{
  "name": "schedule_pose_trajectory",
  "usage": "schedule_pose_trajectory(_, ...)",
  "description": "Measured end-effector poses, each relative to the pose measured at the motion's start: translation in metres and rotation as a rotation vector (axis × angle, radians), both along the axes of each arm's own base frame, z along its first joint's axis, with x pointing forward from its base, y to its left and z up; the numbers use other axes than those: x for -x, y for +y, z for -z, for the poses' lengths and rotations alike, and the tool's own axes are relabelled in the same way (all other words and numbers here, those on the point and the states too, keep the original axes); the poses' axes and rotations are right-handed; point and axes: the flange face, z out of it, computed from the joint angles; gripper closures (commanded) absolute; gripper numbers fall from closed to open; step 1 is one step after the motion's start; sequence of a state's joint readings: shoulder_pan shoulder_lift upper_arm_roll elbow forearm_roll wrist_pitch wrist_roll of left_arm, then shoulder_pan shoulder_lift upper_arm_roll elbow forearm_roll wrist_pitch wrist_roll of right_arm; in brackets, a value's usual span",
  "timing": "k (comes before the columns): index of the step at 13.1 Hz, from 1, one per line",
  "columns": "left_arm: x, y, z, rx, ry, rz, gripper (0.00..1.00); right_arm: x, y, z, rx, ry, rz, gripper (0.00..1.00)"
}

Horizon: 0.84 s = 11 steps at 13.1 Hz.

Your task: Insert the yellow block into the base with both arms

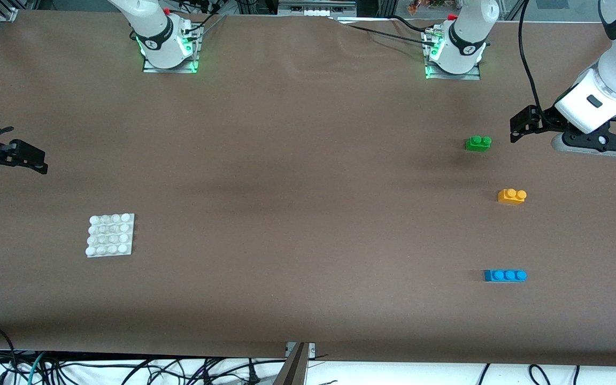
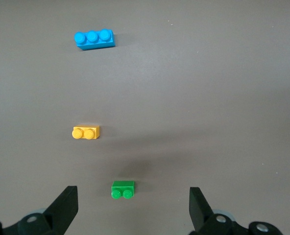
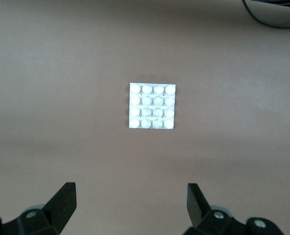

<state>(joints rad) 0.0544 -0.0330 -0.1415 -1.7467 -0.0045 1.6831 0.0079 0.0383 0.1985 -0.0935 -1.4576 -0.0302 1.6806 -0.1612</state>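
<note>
The yellow block [image 1: 511, 196] lies on the brown table toward the left arm's end, between a green brick and a blue brick; it also shows in the left wrist view [image 2: 85, 132]. The white studded base [image 1: 110, 235] lies toward the right arm's end and shows in the right wrist view [image 3: 152, 105]. My left gripper [image 1: 521, 126] is open and empty, up over the table beside the green brick [image 2: 133, 208]. My right gripper [image 1: 27, 159] is open and empty, up over the table at the right arm's end [image 3: 132, 203], apart from the base.
A green two-stud brick [image 1: 478, 143] lies farther from the front camera than the yellow block [image 2: 122, 189]. A blue three-stud brick [image 1: 505, 275] lies nearer to it [image 2: 94, 39]. Cables hang along the table's front edge.
</note>
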Motion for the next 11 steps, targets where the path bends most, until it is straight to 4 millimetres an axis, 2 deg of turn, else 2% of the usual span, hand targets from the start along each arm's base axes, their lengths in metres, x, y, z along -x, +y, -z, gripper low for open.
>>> schedule_pose_trajectory(4, 0.000, 0.000, 0.000, 0.000, 0.001, 0.000, 0.00, 0.001, -0.011, -0.001, 0.001, 0.001, 0.018, 0.00)
schedule_pose_trajectory(11, 0.000, 0.000, 0.000, 0.000, 0.001, 0.000, 0.00, 0.008, -0.020, -0.019, -0.002, -0.028, 0.049, 0.00)
